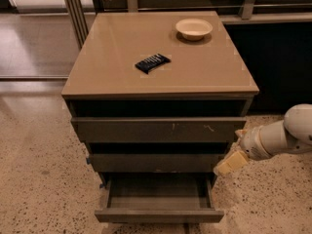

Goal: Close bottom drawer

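The bottom drawer point(159, 214) is the lowest and narrowest of three dark grey-brown drawers in a tan-topped cabinet. It is pulled out, showing its shallow grey box. Above it are the middle drawer point(157, 162) and the widest top drawer point(158, 129) with white scratch marks. My gripper point(229, 165) comes in from the right on a white arm point(282, 135). It hangs beside the right end of the middle drawer, above the bottom drawer's right corner.
On the cabinet top point(107, 67) lie a black packet point(152, 62) and a cream bowl point(194, 28). A dark counter front point(278, 62) stands to the right, metal posts point(75, 9) at the back left. Speckled floor point(39, 179) surrounds the cabinet.
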Controlling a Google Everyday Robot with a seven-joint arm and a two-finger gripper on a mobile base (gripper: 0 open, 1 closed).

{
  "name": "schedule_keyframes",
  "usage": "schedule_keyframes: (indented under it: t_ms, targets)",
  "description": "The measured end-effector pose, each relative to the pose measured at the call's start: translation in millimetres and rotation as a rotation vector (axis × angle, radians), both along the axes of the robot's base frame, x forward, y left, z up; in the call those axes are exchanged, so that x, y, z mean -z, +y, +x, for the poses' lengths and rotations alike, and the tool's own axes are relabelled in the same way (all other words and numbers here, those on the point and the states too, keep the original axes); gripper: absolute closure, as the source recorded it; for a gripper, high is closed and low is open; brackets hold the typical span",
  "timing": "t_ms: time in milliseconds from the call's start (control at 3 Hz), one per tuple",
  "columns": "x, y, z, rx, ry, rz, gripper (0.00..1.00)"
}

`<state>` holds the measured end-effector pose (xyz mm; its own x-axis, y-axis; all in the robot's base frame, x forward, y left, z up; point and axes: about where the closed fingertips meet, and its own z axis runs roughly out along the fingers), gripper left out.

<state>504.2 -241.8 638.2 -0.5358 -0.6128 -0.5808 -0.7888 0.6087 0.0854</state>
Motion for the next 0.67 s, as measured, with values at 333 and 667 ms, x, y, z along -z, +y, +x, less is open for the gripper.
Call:
schedule_keyframes:
  t_ms: [333,667]
  targets:
    - [14.0,2.3,0.0,-0.002,0.02,0.014,0.17]
    - [13.3,2.4,0.0,-0.002,0.019,0.013,0.41]
